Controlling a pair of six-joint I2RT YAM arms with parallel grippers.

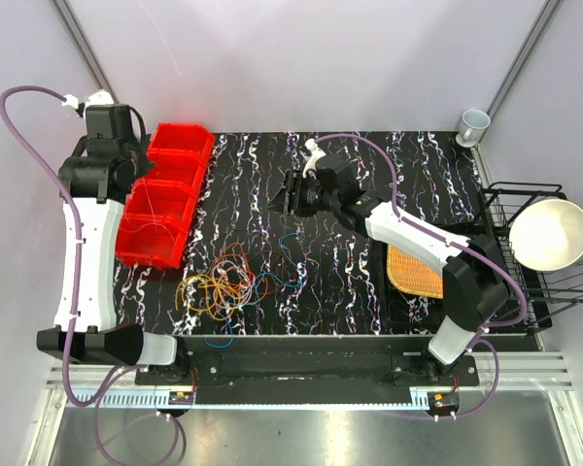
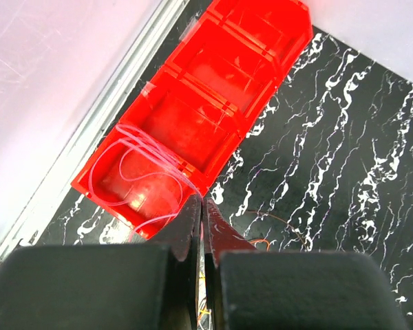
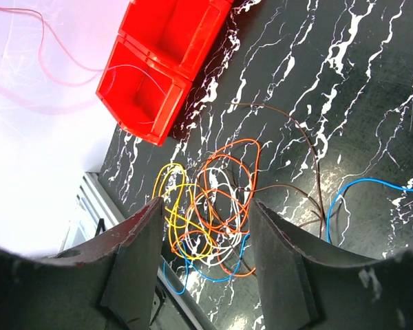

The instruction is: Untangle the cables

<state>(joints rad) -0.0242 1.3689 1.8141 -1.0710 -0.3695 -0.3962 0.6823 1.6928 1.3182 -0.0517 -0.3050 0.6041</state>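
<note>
- Top external view: left arm [image 1: 83, 243] rises from its base along the outer side of the red bins [image 1: 151, 254], white link nearly straight, wrist folded over by the far end of the row.
- Left wrist view: left gripper [image 2: 199, 206] has its jaws pressed together, tips over the rim of the end bin of the row.
- A pale cable [image 2: 158, 157] hangs in loops in the air above the bins, its strands running up to the fingertips. The tips pinch it.
- Right arm [image 1: 408, 228] reaches diagonally over the table [image 1: 350, 175] towards the bins, elbow bent.
- Right gripper [image 1: 284, 199] is well apart from the bins, level with the middle of the row, fingers aimed towards the bins.
- Right jaws stand moderately apart, nothing between them. The right wrist view looks through the gap at the wires below.
- Cables [image 1: 223, 286] lie in a loose flat tangle on the table, near the bins' near end on the side facing the right arm. Cannot tell if any strand touches the bin.
- The tangle's long axis runs away from the bins, along the table's near edge.
- Yellow loops [image 3: 166, 206] sit at the bin end, orange loops [image 3: 244, 148] in the middle. A blue cable [image 3: 372, 184] trails off at the end away from the bins.
- A brown wire [image 3: 310, 144] arcs over the tangle's far side.
</note>
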